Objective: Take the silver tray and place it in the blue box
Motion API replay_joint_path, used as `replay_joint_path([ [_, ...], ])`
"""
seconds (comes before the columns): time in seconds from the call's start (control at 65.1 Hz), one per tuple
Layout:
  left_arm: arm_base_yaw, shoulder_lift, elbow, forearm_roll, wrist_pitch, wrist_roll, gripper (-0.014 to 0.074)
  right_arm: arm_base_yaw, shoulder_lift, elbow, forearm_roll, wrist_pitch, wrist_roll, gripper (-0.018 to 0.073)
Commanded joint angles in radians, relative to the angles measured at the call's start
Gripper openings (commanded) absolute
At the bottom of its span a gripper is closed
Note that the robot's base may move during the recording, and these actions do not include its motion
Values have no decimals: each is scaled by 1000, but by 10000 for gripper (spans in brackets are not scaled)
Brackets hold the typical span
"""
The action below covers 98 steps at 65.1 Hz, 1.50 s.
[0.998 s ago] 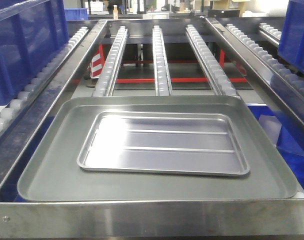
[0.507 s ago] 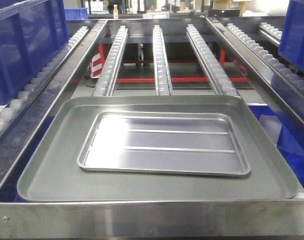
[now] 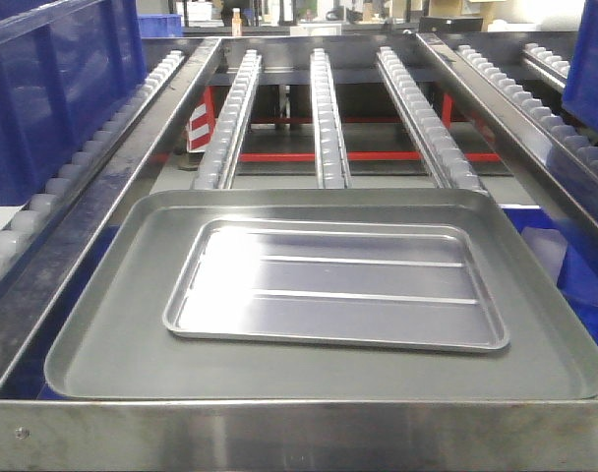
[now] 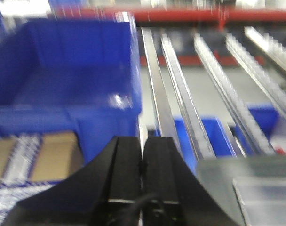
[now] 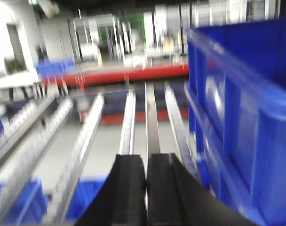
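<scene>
The shiny silver tray [image 3: 338, 285] with two raised ridges lies flat inside a larger dull grey tray [image 3: 112, 344] at the near end of the roller conveyor. Its corner shows in the left wrist view [image 4: 265, 197]. A blue box [image 3: 53, 88] stands at the left; it fills the upper left of the left wrist view [image 4: 67, 80]. Another blue box [image 5: 246, 113] stands at the right. My left gripper [image 4: 142, 143] is shut and empty, left of the trays. My right gripper [image 5: 146, 162] is shut and empty beside the right box. Neither gripper shows in the front view.
Roller rails [image 3: 328, 108] run away from the trays toward a red frame bar [image 3: 378, 155]. A steel frame edge [image 3: 299, 433] crosses the near side. Cardboard [image 4: 53, 155] lies below the left box. Lower blue bins [image 4: 213, 136] sit under the rails.
The front view has shifted: the trays and rails sit slightly further right and lower in the picture. The trays themselves have not moved on the conveyor.
</scene>
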Motion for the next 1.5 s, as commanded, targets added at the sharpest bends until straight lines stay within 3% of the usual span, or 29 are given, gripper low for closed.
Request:
replay_joint_path([
  [0.0, 2, 95, -64, -54, -58, 0, 197, 16, 88, -72, 1, -24, -2, 340],
  [0.061, 2, 164, -80, -101, -58, 0, 294, 40, 141, -98, 1, 10, -2, 400],
  [0.138, -14, 235, -93, -152, -55, 7, 340, 85, 200, -121, 1, 57, -3, 442],
  [0.23, -87, 326, -122, -263, -38, 150, 340, 172, 285, -150, 1, 113, -3, 459],
  [0.307, -190, 394, -152, -341, -36, 225, 340, 259, 360, -172, 1, 127, -3, 459],
  [0.507, -459, 611, -252, -331, -38, 231, 315, 460, 568, -223, 1, 84, -3, 458],
  [0.614, -521, 707, -289, -335, -24, 227, 301, 483, 654, -256, 1, 106, -3, 458],
  [0.722, -508, 791, -331, -323, 35, 180, 302, 482, 741, -321, -1, 210, -3, 458],
  [0.783, -500, 834, -357, -264, 76, 151, 301, 482, 800, -361, -7, 266, -3, 458],
  [0.952, -508, 942, -447, 82, 224, -186, 301, 481, 966, -462, -25, 367, 3, 458],
  [1.044, -510, 1010, -517, 186, 335, -374, 301, 473, 1045, -519, -26, 404, 60, 458],
  [1.106, -510, 1048, -556, 188, 367, -433, 301, 459, 1084, -551, -33, 433, 119, 458],
  [1.274, -510, 1148, -637, 140, 365, -458, 301, 419, 1168, -614, -58, 489, 238, 458],
  [1.489, -510, 1233, -661, 134, 363, -486, 301, 409, 1225, -616, -59, 475, 242, 458],
])
